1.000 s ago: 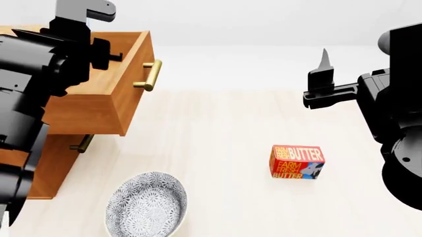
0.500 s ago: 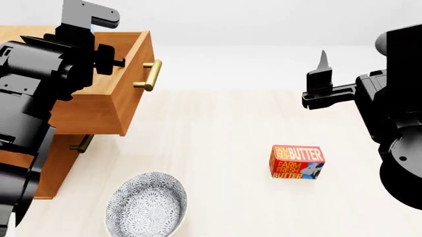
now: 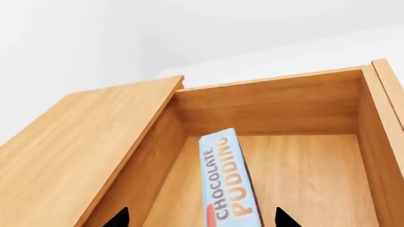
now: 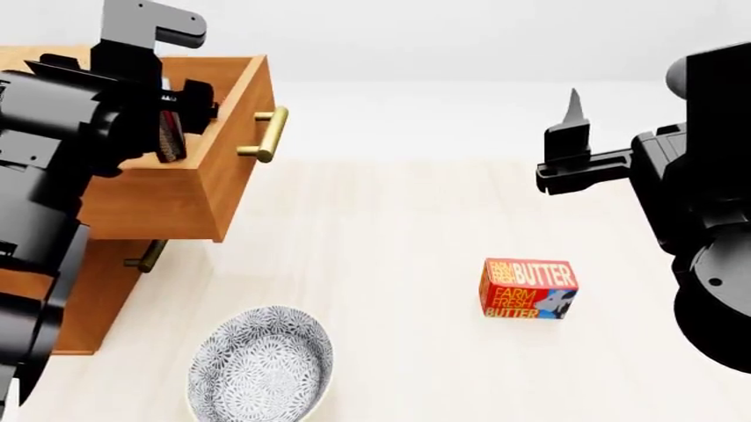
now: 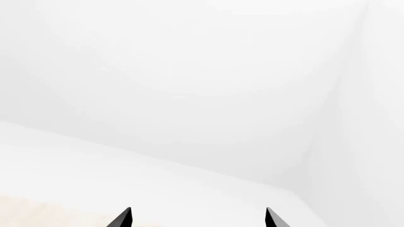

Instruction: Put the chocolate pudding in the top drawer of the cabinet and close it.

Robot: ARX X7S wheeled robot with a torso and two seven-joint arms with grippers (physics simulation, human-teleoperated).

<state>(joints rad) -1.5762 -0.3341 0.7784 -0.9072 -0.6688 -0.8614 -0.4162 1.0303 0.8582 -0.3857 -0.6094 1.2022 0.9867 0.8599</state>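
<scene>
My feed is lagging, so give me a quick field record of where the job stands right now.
pudding: chocolate pudding inside the top drawer, standing on edge
left gripper: above the drawer, jaws spread wider than the box
right gripper: raised off the table, jaws apart, empty
drawer: pulled out of the cabinet
bystanders: butter box, patterned bowl
left to do: close drawer

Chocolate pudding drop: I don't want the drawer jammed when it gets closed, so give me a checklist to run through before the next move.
1. Top drawer pulled open: ok.
2. Chocolate pudding in the drawer interior, inside its walls: ok.
3. Left pincer released from the box: ok; tips stand wide of it, and it stands tilted in the drawer by itself.
4. Box lying flat on the drawer floor: not ok.
5. Brass handle unobstructed: ok.
6. Right pincer open and holding nothing: ok.
</scene>
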